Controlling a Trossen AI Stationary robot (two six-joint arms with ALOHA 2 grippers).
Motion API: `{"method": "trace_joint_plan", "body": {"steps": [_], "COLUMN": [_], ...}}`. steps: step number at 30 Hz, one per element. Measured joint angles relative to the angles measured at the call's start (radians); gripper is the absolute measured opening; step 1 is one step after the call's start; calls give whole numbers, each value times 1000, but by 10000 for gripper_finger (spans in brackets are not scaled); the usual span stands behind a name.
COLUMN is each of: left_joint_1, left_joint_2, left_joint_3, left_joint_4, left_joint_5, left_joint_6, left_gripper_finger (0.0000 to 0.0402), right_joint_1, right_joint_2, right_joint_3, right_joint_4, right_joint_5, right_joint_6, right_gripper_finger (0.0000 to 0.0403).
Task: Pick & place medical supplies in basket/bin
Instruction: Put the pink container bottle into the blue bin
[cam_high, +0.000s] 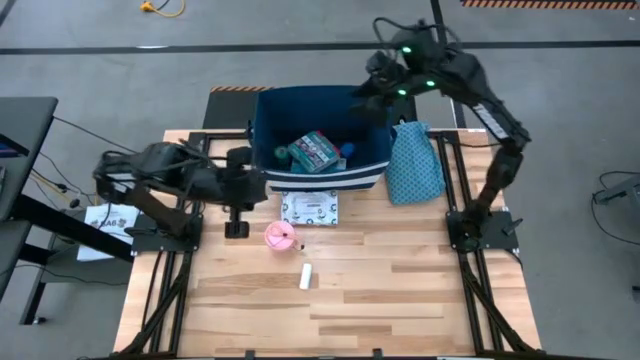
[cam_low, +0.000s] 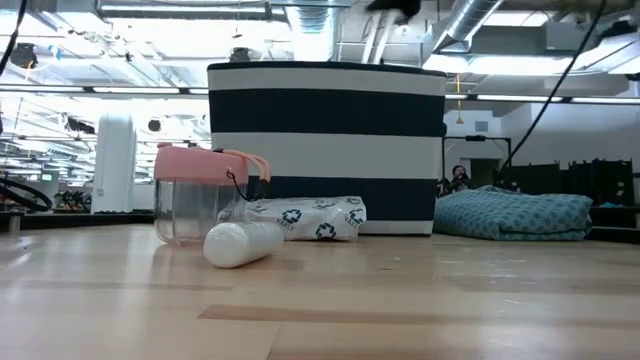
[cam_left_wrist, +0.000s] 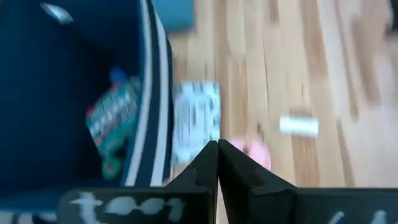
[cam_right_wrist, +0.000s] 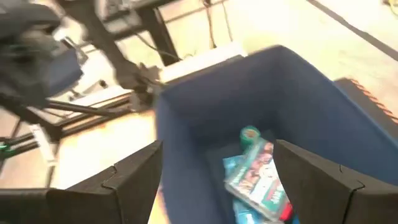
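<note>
The right gripper (cam_right_wrist: 214, 180) hangs over the far right part of the bin (cam_high: 262, 128) with its fingers (cam_right_wrist: 118, 183) spread wide and nothing between them, which looks like the end of a drop, so the step in hand is probably to clear the bin and go for the next item. Below it in the bin lie a teal-and-red packet (cam_right_wrist: 258, 174) and a small green roll (cam_right_wrist: 249, 133), with a blue piece (cam_high: 347, 151) just beside the packet. To do this well, the arm should lift straight up before swinging sideways, since the bin's soft walls stand tall below the gripper and the teal pouch (cam_high: 414, 163) lies just to the right of the bin. The left gripper (cam_left_wrist: 218, 163) is pressed shut and empty, moving above the table just in front of the bin's left corner, so the right arm should keep its path away from that side. Still on the table are a white patterned packet (cam_high: 310, 207) touching the bin's striped front, a pink-lidded clear container (cam_low: 195, 195) near it, and a white stick (cam_high: 306, 276) further forward; the packet lies flat and may need a pinch at one edge, while the stick could roll
</note>
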Motion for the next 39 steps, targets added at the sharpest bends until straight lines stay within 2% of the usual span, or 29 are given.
{"method": "trace_joint_plan", "body": {"steps": [3,5,10,14,17,20,23,29,34,39], "left_joint_1": [-28,-34,-27,-21,-38,-64,-88,-133,-148,-148], "left_joint_2": [-90,-162,-340,-479,-567,-656,-734,-879,-966,-1009], "left_joint_3": [-109,-225,-634,-971,-1176,-1321,-1415,-1489,-1531,-1544], "left_joint_4": [181,357,788,1102,1335,1490,1529,1487,1472,1424], "left_joint_5": [-37,-38,-37,-10,10,12,0,-1,10,36], "left_joint_6": [-12,6,31,-6,-18,-23,-32,-37,-29,-27], "left_gripper_finger": [0,0,0,0,0,0,0,0,0,0], "right_joint_1": [31,55,149,245,334,441,562,812,947,1029], "right_joint_2": [-66,-104,-181,-217,-236,-248,-249,-253,-236,-202], "right_joint_3": [0,0,0,-1,-17,-60,-117,-279,-472,-717], "right_joint_4": [-10,-34,-106,-192,-255,-302,-311,-255,-142,224], "right_joint_5": [0,21,136,213,302,441,588,864,960,1010], "right_joint_6": [19,20,13,23,90,196,330,610,865,984], "right_gripper_finger": [296,296,296,296,296,296,296,296,296,296]}}
